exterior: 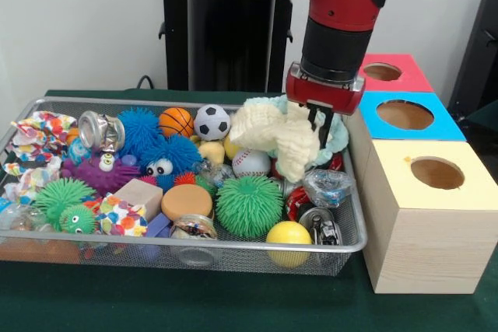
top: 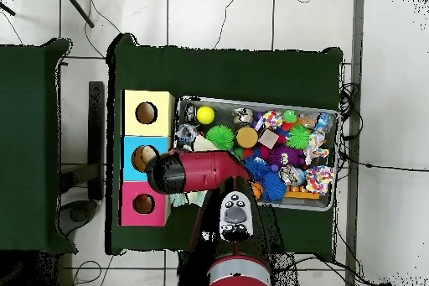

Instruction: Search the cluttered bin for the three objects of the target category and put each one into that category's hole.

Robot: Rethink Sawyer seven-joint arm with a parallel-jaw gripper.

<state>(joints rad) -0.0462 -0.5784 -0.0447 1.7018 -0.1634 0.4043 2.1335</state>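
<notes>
The gripper is clenching a pale yellow knitted cloth, which is hanging lifted over the right end of the wire bin, close to the blue box. The cloth's lower end is dangling just to the right of the baseball and the green spiky ball.

Arm covering jaws overhead, knit cloth hiding jaw tips in front
</notes>
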